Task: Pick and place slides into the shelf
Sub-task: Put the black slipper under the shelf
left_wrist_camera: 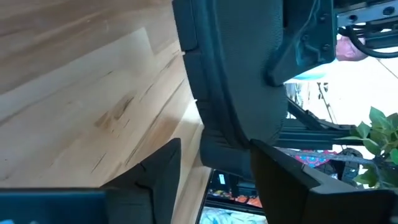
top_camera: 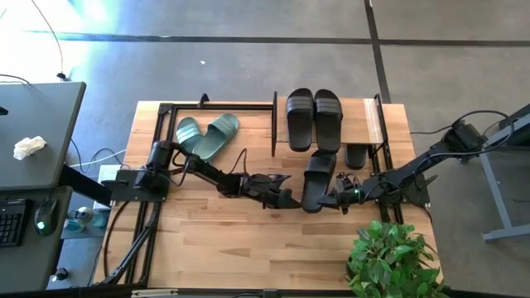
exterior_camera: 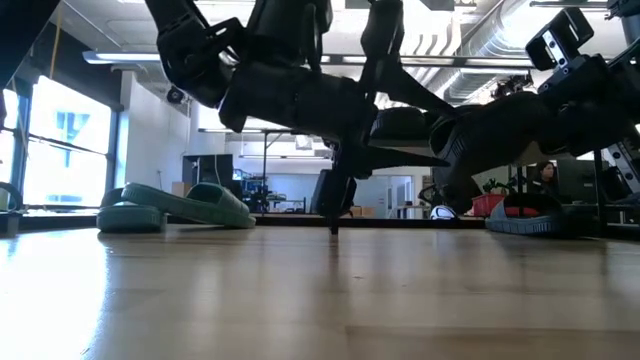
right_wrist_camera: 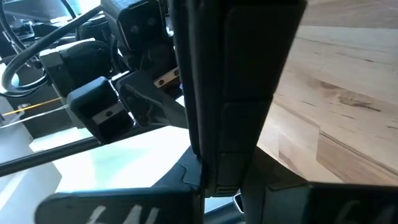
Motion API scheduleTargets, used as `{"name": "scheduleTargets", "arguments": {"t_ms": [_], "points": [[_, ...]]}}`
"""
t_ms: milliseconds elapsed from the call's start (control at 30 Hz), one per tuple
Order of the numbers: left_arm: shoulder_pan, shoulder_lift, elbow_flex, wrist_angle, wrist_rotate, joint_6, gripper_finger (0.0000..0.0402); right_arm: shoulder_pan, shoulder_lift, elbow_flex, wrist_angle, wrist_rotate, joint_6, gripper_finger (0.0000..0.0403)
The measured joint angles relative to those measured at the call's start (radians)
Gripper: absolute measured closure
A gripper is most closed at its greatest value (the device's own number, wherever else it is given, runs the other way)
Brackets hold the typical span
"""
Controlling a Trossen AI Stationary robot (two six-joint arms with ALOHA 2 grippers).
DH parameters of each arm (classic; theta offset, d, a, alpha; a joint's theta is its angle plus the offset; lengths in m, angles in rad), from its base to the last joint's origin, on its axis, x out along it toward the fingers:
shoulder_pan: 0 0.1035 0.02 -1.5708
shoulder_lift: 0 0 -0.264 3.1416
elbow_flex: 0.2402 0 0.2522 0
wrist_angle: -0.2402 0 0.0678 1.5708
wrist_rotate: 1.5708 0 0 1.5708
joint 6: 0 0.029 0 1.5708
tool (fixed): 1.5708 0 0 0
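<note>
A black slide (top_camera: 317, 178) is lifted off the table between my two grippers, in front of the shelf (top_camera: 369, 120). My right gripper (top_camera: 338, 199) is shut on it. My left gripper (top_camera: 288, 199) is open, its fingers (left_wrist_camera: 160, 171) on either side of the slide's edge (left_wrist_camera: 227, 134); I cannot tell whether they touch it. A black pair (top_camera: 315, 120) lies sole down on the shelf's wooden board. One more black slide (top_camera: 356, 155) lies at the shelf's near edge. The sage-green pair (top_camera: 207, 136) lies inside the open black frame (top_camera: 166, 109). My right gripper holds the black slide by its side edge near one end (right_wrist_camera: 217, 168), pinched between the two fingers, which come level from the table's right side. The slide is clear of the table (exterior_camera: 400, 135) and its footbed faces up.
A potted plant (top_camera: 389, 257) stands at the table's near right corner. A desk with a keyboard (top_camera: 12, 223) and a crumpled tissue stands left of the table. Bare wood (top_camera: 232, 248) lies in front of both grippers toward the near edge.
</note>
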Motion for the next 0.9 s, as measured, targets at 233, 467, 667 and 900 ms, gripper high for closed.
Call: {"name": "scheduleTargets", "arguments": {"t_ms": [233,467,667,900], "points": [[0.0,0.004,0.017,0.005,-0.004,-0.01,0.0224,0.0,0.0,0.0,0.003,0.0,-0.007,0.037],[0.0,0.074,0.109,-0.002,0.066,-0.021,0.0223,0.001,0.0,0.01,-0.022,-0.007,-0.019,0.037],[0.001,0.092,0.122,0.006,0.056,-0.062,0.0224,0.0,0.0,0.016,-0.034,0.001,-0.027,0.037],[0.0,0.091,0.122,-0.003,0.004,-0.094,0.0226,0.0,0.0,0.016,-0.04,0.005,-0.027,0.037]]}}
